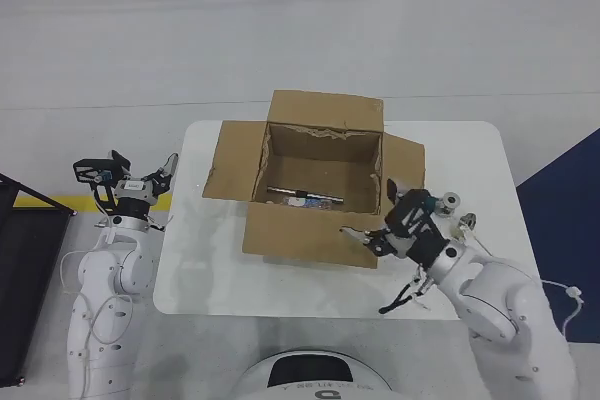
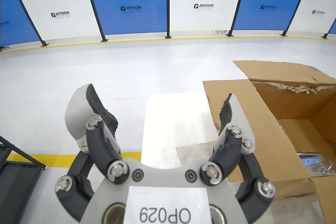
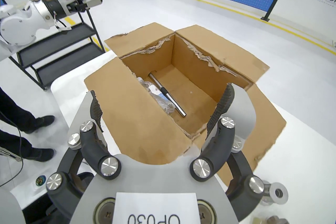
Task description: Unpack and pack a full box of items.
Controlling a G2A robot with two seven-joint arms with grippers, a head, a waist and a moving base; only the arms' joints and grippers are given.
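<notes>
White tabletop (image 1: 280,290) carries an open brown cardboard box (image 1: 292,236) at frame centre, a silver metal rod (image 1: 285,190) and clear plastic packet (image 3: 151,88) lying inside, while the left jaws gape empty at the tabletop's left edge and the right jaws gape empty at the box's lower-right corner.

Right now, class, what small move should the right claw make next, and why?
Probably dip the right claw into the box toward the metal rod: the claw is open and empty above the near flap, and the rod lies bare on the box floor.
</notes>
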